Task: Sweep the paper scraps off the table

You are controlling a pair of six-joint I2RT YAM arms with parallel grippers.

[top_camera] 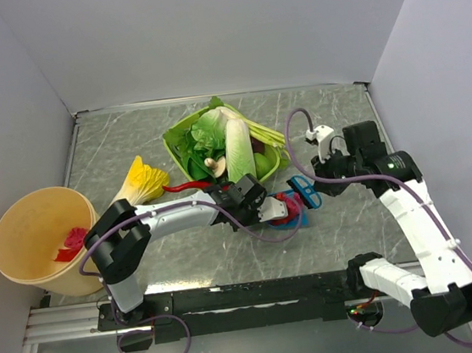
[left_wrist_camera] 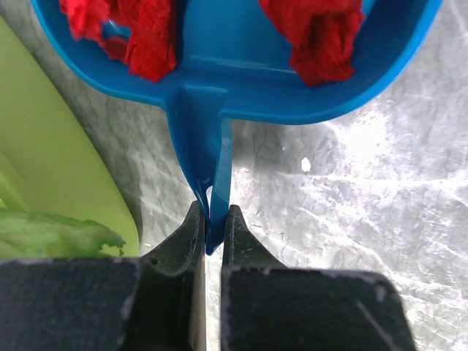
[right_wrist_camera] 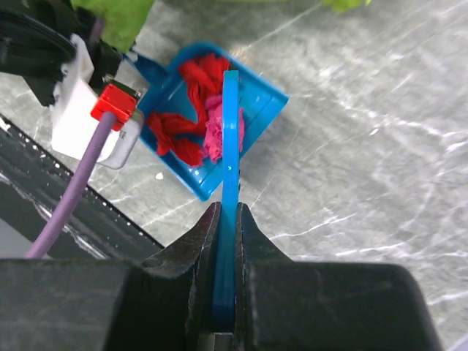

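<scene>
The left gripper (left_wrist_camera: pixel 213 219) was clenched on the dustpan (left_wrist_camera: pixel 219 66) handle, with paper scraps (left_wrist_camera: pixel 314 29) heaped just ahead of its jaws. The right gripper (right_wrist_camera: pixel 227 216) pinched a thin brush (right_wrist_camera: pixel 231 146). The scraps seemed light, soft and easily spilled, best carried by that handle.

No readable text.
No words, brand marks, numbers or signs could be read on the blue dustpan (left_wrist_camera: pixel 241 66), the tan bucket (top_camera: pixel 5 245), the green tray (top_camera: pixel 172 141) or the tabletop (top_camera: pixel 129 137).
</scene>
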